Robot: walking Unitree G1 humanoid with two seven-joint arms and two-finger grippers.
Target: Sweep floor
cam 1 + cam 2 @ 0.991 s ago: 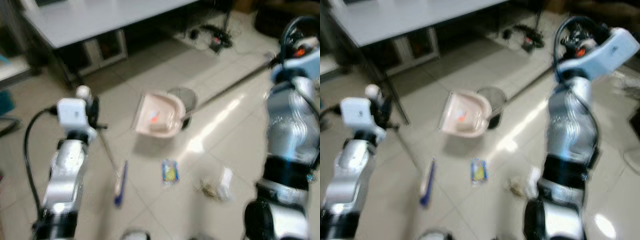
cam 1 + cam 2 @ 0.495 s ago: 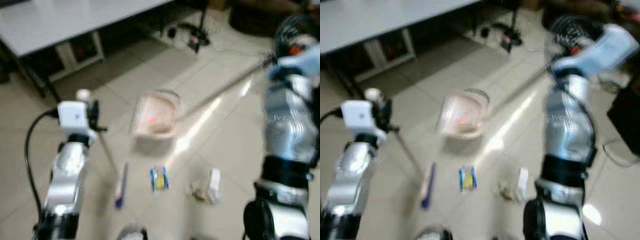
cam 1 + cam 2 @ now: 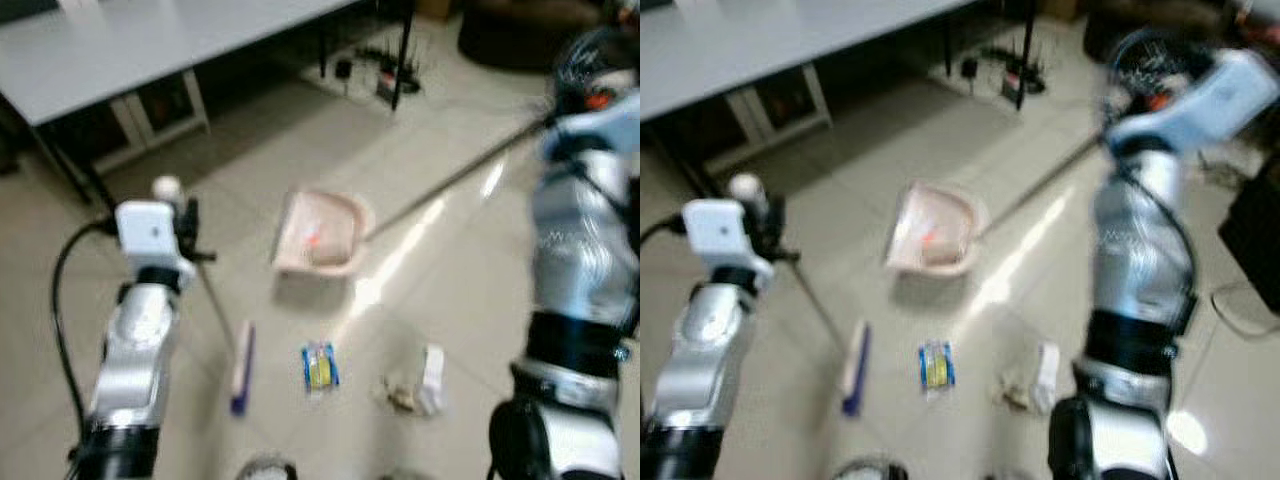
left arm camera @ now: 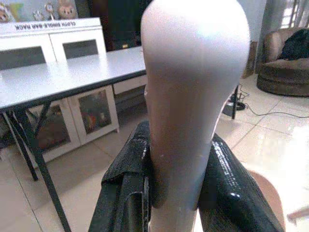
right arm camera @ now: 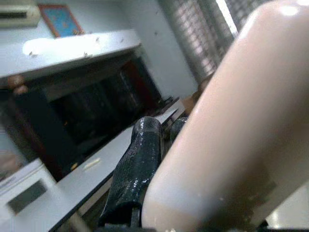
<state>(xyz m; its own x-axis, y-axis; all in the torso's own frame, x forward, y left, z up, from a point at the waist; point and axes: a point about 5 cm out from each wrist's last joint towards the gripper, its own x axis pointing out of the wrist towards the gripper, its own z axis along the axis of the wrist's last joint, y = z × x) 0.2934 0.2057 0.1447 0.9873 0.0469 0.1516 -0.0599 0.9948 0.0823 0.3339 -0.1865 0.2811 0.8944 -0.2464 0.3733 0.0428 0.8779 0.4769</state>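
Left gripper (image 4: 176, 193) clamped on white broom handle (image 4: 190, 96); its brush head (image 3: 241, 366) rests on tiled floor (image 3: 450, 270). Right gripper (image 5: 149, 169) closed around long handle (image 3: 455, 175) of pink plastic dustpan (image 3: 318, 232), just beyond yellow-blue wrapper (image 3: 320, 366) and crumpled white litter (image 3: 415, 380).

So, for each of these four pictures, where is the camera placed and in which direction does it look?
Left eye view: on the head, looking down at the tiled floor; pink plastic dustpan, blue-bristled broom head, both silver arms.
Right eye view: beside it, same scene.
Left wrist view: along the left pincer, shut on the pale broom handle; grey table behind.
Right wrist view: along the right pincer, shut on the pale dustpan handle.
Shared: both eye views show the dustpan and yellow-blue packet.
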